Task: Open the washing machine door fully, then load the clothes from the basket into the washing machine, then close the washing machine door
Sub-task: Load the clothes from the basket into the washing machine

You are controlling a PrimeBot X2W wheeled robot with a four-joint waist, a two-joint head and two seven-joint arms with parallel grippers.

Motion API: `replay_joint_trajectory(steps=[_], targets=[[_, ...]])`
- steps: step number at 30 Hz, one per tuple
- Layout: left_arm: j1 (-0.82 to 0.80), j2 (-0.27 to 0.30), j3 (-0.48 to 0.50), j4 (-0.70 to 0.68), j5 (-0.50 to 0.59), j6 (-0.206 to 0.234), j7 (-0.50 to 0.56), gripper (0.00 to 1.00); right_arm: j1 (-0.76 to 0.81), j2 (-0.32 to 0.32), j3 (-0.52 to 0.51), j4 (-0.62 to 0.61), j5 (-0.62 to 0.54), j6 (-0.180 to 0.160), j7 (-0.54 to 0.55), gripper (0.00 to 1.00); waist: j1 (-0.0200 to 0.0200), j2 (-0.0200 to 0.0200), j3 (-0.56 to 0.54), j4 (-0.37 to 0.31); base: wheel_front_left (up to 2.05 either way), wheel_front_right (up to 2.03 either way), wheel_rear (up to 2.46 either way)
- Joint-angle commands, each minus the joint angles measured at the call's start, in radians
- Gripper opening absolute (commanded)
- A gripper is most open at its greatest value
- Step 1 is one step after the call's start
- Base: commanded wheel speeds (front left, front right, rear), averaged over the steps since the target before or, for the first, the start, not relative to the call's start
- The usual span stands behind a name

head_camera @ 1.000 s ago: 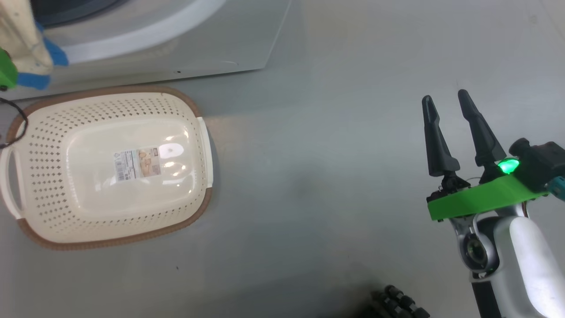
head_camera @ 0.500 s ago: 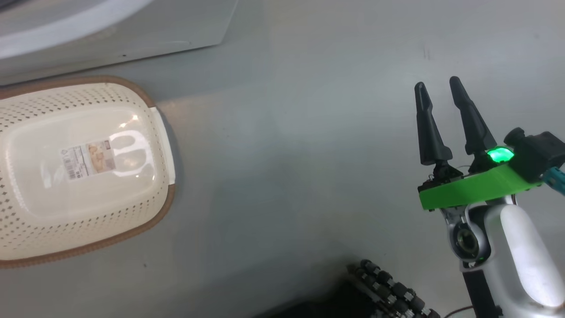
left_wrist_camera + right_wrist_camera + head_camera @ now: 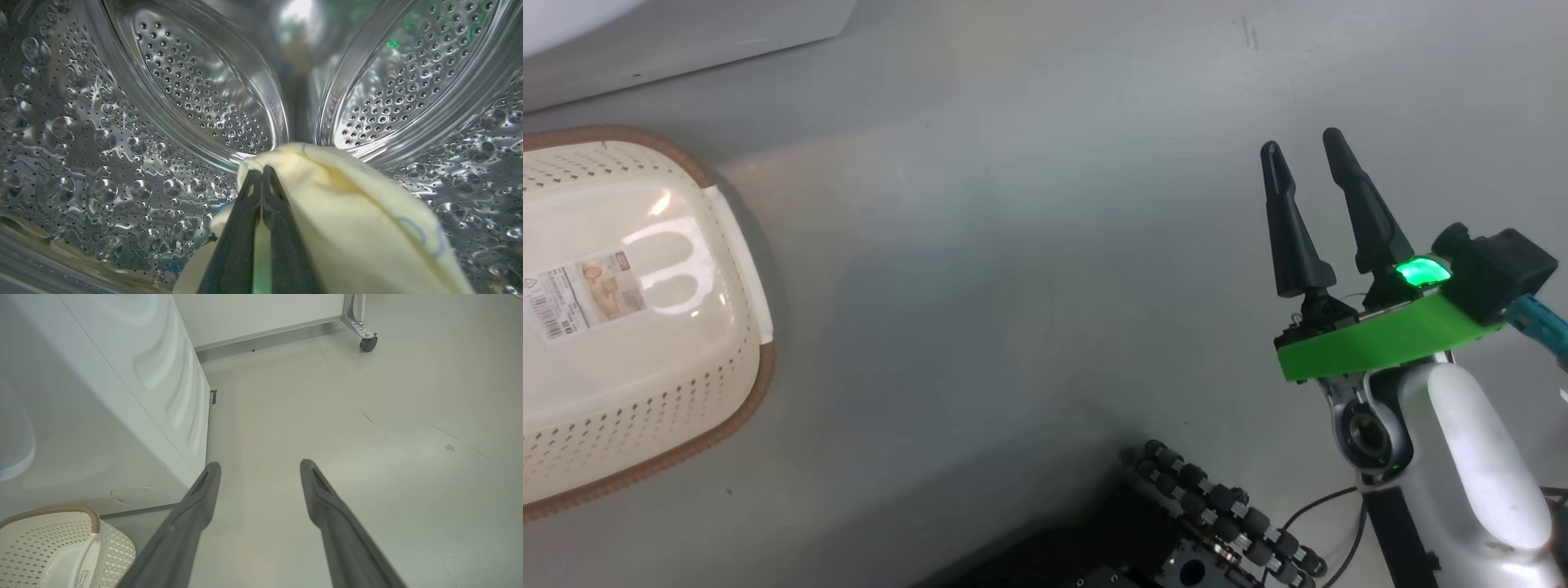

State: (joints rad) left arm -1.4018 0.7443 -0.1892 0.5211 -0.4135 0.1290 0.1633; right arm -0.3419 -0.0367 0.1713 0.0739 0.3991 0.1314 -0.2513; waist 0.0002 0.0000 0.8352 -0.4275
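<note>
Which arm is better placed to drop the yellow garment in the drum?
Left. The left gripper is shut on the garment, inside the drum; the right gripper hangs open over the floor.

The head camera has swung off to the right of the basket (image 3: pixel 765 376), so that it now lies cut by the picture's left edge, the washing machine (image 3: pixel 686 37) is a mere strip beyond the basket, and the robot's dark roller base (image 3: pixel 1225 510) has come in at the bottom, well to the basket's right.

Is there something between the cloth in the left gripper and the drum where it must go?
Nothing visible does. The left gripper, shut on the cream garment, is inside the steel drum, with only its bare perforated wall ahead.
</note>
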Motion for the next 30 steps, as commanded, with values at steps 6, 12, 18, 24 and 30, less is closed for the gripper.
replay_joint_trajectory(steps=[6, 12, 18, 24, 30], targets=[[-0.064, 0.046, 0.024, 0.034, 0.032, 0.018, -0.110, 0.00, 0.003, -0.013, 0.010, -0.029, 0.009, -0.001, -0.010, 1.00, -0.0002, 0.0000, 0.014, -0.010, 0.00, 0.00, 0.00], [-0.038, 0.003, 0.027, 0.090, -0.012, 0.015, -0.092, 0.84, 0.008, -0.013, -0.001, -0.037, 0.000, -0.001, -0.010, 1.00, -0.0002, 0.0000, 0.007, 0.007, 0.00, 0.00, 0.00], [0.006, -0.014, 0.030, 0.088, -0.027, 0.028, -0.104, 1.00, 0.007, -0.013, -0.007, -0.040, -0.010, -0.001, -0.010, 1.00, -0.0002, 0.0000, -0.005, 0.024, 0.00, 0.00, 0.00], [0.073, -0.030, 0.034, 0.070, -0.042, 0.042, -0.128, 1.00, 0.010, -0.013, -0.017, -0.039, -0.022, -0.001, -0.010, 1.00, -0.0002, 0.0000, -0.036, 0.048, 0.00, 0.00, 0.00], [0.187, -0.055, 0.050, 0.054, -0.074, 0.051, -0.182, 1.00, 0.021, -0.013, -0.030, -0.038, -0.037, -0.001, -0.010, 1.00, -0.0002, 0.0000, -0.088, 0.076, 0.00, 0.00, 0.00]])
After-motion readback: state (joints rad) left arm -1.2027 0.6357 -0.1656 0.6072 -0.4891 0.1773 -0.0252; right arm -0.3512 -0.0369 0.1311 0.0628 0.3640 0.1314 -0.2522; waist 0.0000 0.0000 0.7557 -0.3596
